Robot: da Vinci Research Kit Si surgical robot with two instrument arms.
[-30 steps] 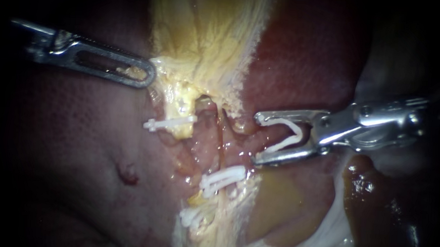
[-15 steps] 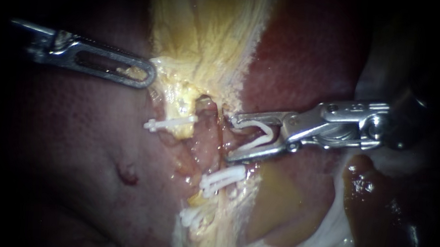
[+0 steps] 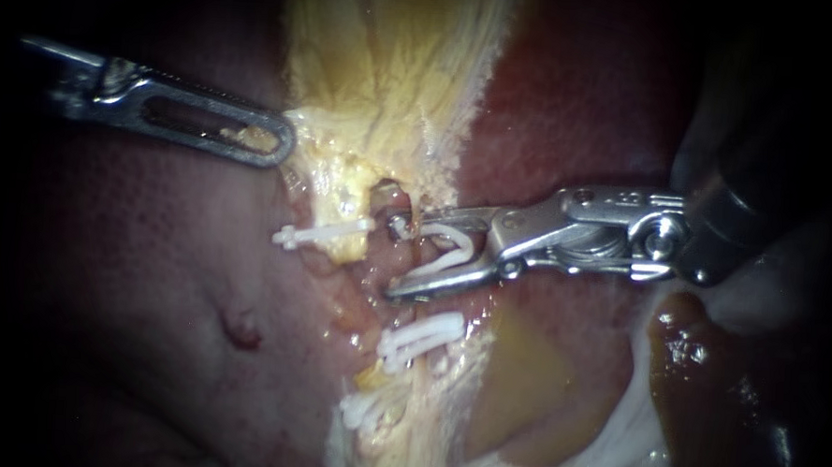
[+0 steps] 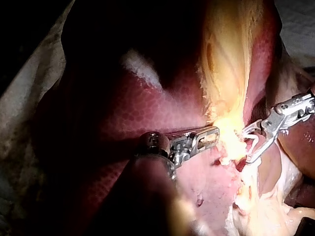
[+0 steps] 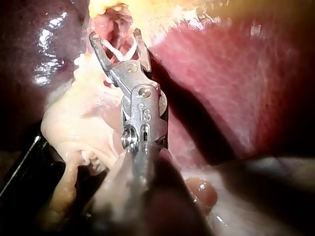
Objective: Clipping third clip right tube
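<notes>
Clip loading and placement, three views. The loaded clip (image 3: 448, 249), white and V-shaped with its legs spread, sits inside the pincer of the right instrument (image 3: 396, 259). Both halves of the pincer bear on it, one on each leg, so the pincer pinches the clip while standing wide. Its tips reach past the right tube (image 3: 406, 254), a pink strand that lies between them ahead of the clip's mouth.

Three applied clips lie closed. One (image 3: 322, 231) lies across the tissue just left of the pincer tips, and a second (image 3: 421, 339) lies on the strand just below them. The third (image 3: 361, 411) sits lower again, in pale tissue.

The left instrument (image 3: 284, 143) enters from the left. Its slotted pincer is pressed together on the edge of the yellowish tissue (image 3: 385, 82), a shred of which shows in the slot. Dark red liver (image 3: 571, 109) borders the field on both sides.

Left wrist view: the left instrument (image 4: 211, 136) holds the brightly lit yellowish tissue. The right instrument (image 4: 247, 147) lies just beyond it with the loaded clip (image 4: 255, 142) in its pincer.

Right wrist view: the right instrument (image 5: 114, 34) shows its pincer forked wide. The loaded clip (image 5: 120, 51) spans the fork and pink tissue lies ahead of it.
</notes>
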